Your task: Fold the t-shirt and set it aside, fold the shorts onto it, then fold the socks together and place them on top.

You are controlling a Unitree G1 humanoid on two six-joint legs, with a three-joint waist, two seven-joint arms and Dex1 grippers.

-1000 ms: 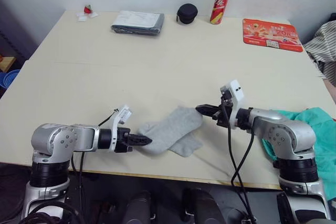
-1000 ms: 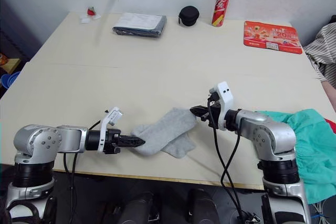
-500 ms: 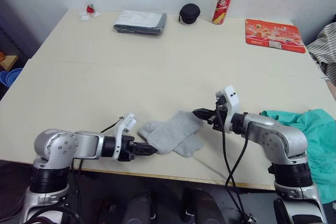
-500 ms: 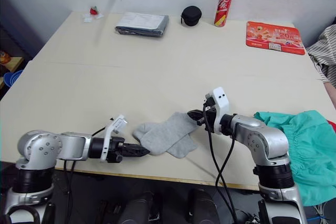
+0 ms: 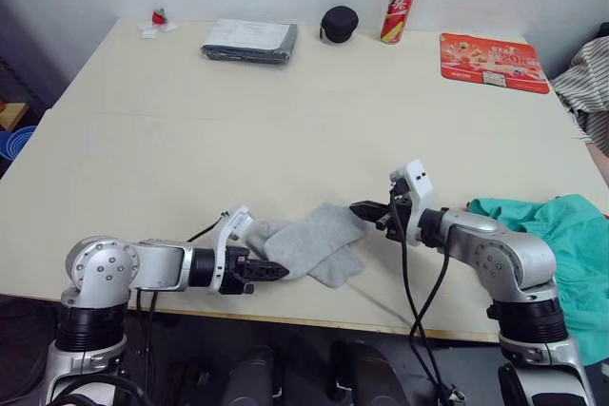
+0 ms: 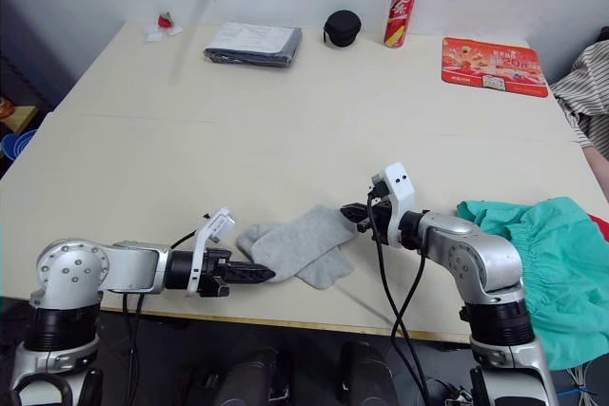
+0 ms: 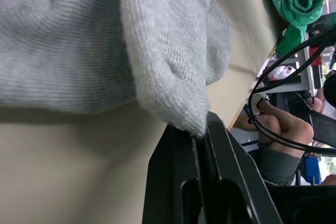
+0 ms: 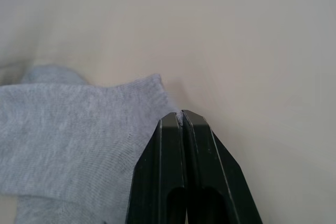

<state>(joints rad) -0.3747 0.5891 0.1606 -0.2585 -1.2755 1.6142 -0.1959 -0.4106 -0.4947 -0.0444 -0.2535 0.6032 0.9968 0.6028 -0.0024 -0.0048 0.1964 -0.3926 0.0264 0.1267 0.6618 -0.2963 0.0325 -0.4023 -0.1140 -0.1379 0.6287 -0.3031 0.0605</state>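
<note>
1. The socks [image 5: 309, 241] are a pair of small light-grey ankle socks with a fine ribbed knit, lying flat and overlapping near the front edge of the bench [image 5: 285, 121], between the two arms.
2. One sock runs slantwise across the other, so a rounded end sticks out toward the left arm and a squarer end pokes out at the front.
3. The left gripper [image 5: 281, 271] lies low over the bench at the socks' left end; in the left wrist view its fingers [image 7: 220, 182] are pressed together on a fold of the grey knit, pinching it.
4. The right gripper [image 5: 360, 208] sits at the socks' far right corner; in the right wrist view its fingers [image 8: 202, 171] are pressed together with only a sliver of the sock's cuff edge [image 8: 157, 85] at their tips.
5. The shorts [image 5: 566, 235] are teal-green and lie rumpled at the bench's right edge, beside the right arm.
6. A small strip of the red t-shirt [image 6: 603, 227] peeks from under the shorts at the right.
7. Along the far edge of the bench stand a folded grey cloth [image 5: 249, 40], a round black case [image 5: 339, 23], a red can [image 5: 400, 8] and a red printed mat [image 5: 493, 61].
</note>
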